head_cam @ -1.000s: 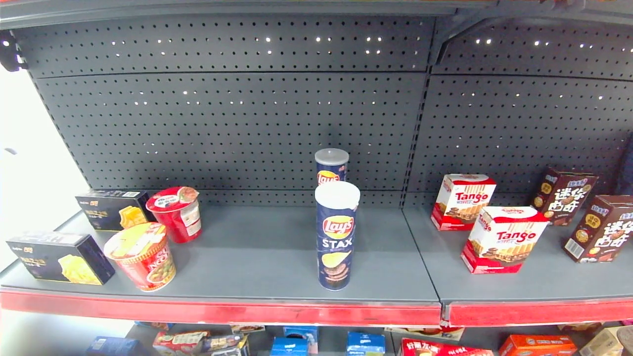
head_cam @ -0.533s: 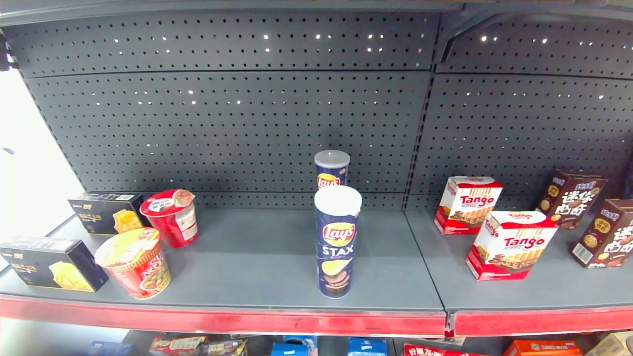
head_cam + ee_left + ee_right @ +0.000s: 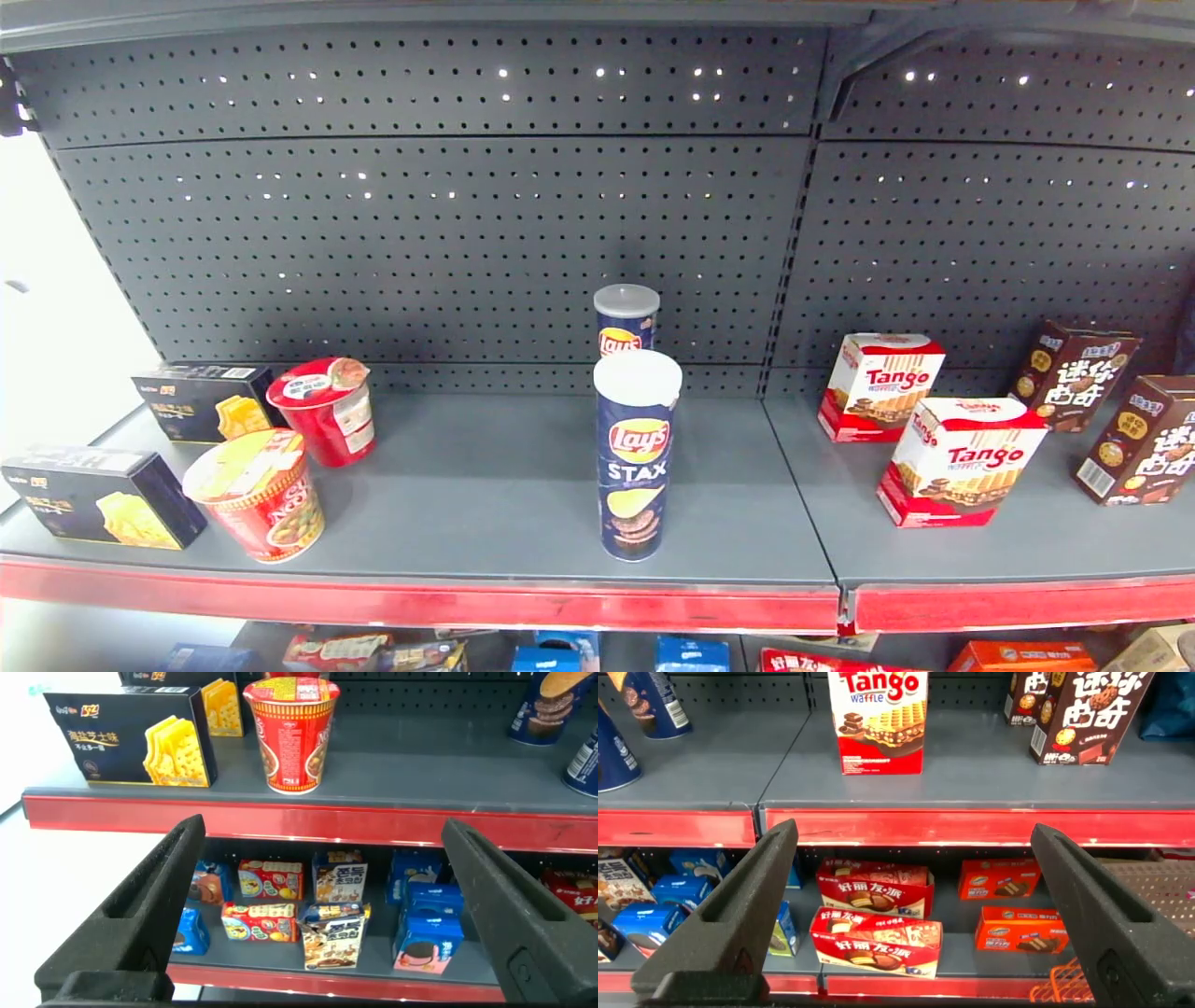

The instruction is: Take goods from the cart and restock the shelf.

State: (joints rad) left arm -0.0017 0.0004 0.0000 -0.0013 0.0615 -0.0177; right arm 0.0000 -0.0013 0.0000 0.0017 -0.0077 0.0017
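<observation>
The grey shelf [image 3: 485,495] with its red front edge carries two blue chip cans, one at the front [image 3: 638,455] and one behind it [image 3: 625,319]. Two red noodle cups [image 3: 257,495] [image 3: 323,409] and two dark boxes [image 3: 103,495] [image 3: 207,401] stand at the left. Waffle boxes [image 3: 962,459] and brown biscuit boxes [image 3: 1134,439] stand at the right. My left gripper [image 3: 327,905] is open and empty, facing the shelf front below a noodle cup [image 3: 290,733]. My right gripper [image 3: 915,905] is open and empty too, below a waffle box [image 3: 878,719].
A lower shelf holds blue biscuit packs [image 3: 420,933], red pie boxes [image 3: 873,915] and orange boxes [image 3: 1013,929]. An orange wire basket corner [image 3: 1074,985] lies near the right gripper. Bare shelf floor spreads between the noodle cups and the front chip can [image 3: 485,476].
The head view shifted slightly over the second; the goods on the shelf kept their places.
</observation>
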